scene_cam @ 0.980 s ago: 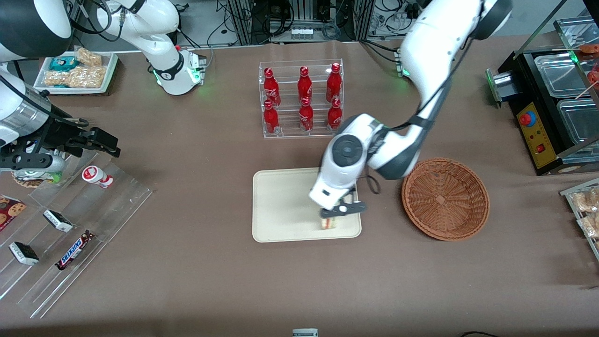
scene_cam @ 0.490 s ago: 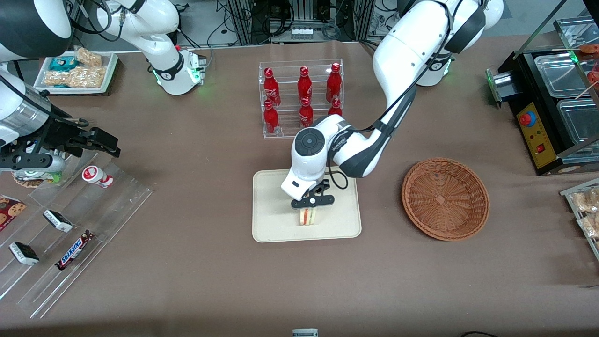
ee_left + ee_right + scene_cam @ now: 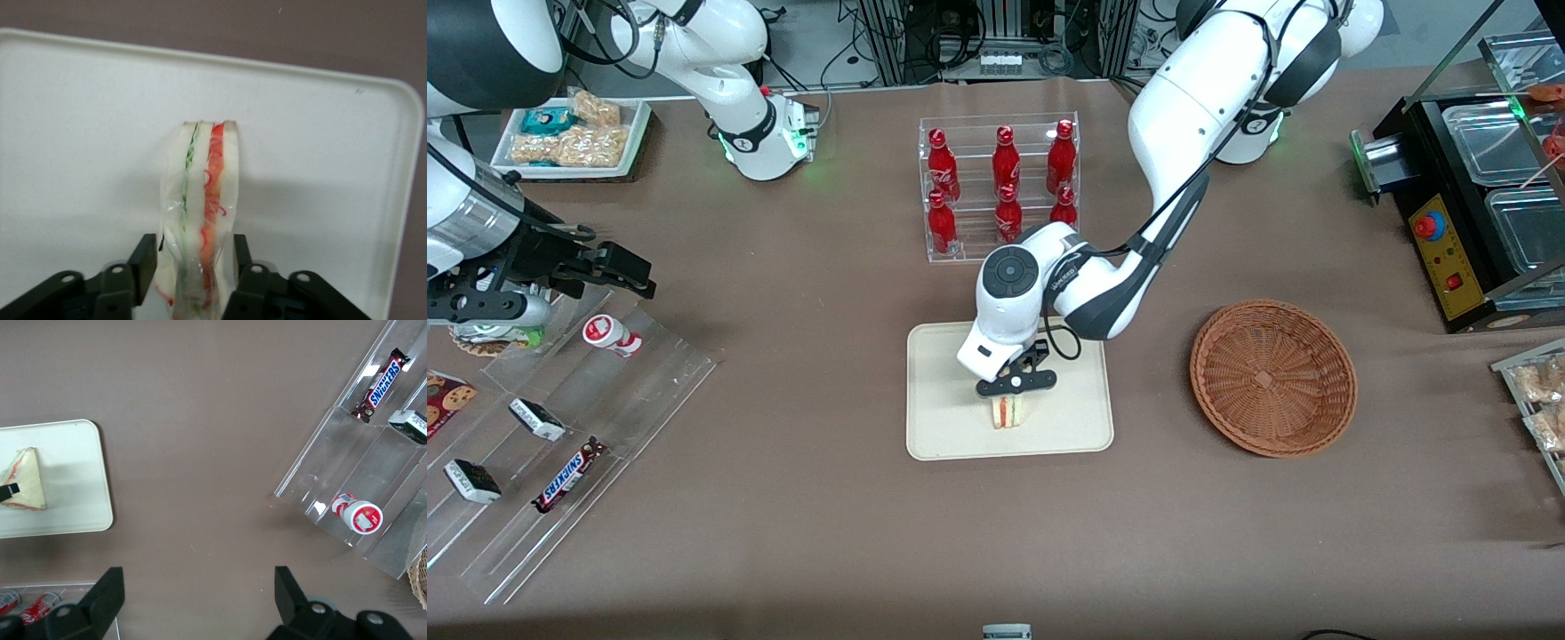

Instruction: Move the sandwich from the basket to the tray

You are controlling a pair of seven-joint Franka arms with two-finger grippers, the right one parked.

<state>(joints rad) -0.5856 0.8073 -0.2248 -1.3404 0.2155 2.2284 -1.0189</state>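
Observation:
The sandwich (image 3: 1008, 412), a wrapped white wedge with red-orange and green filling, stands on edge on the cream tray (image 3: 943, 400), near the tray's middle. It also shows in the left wrist view (image 3: 203, 193) and the right wrist view (image 3: 25, 480). My left gripper (image 3: 1010, 397) hangs just above the sandwich. Its jaws stand open on either side of the sandwich's upper end (image 3: 193, 250), with a narrow gap at each side. The round wicker basket (image 3: 1272, 378) sits empty beside the tray, toward the working arm's end of the table.
A clear rack of red bottles (image 3: 1000, 187) stands farther from the front camera than the tray. Stepped acrylic racks with snack bars (image 3: 560, 427) and a white tray of bagged snacks (image 3: 574, 133) lie toward the parked arm's end. A black appliance (image 3: 1476, 204) stands at the working arm's end.
My gripper carried the sandwich from the tray's basket-side edge toward its middle, lowered it, and its jaws now stand slightly apart from the wrap.

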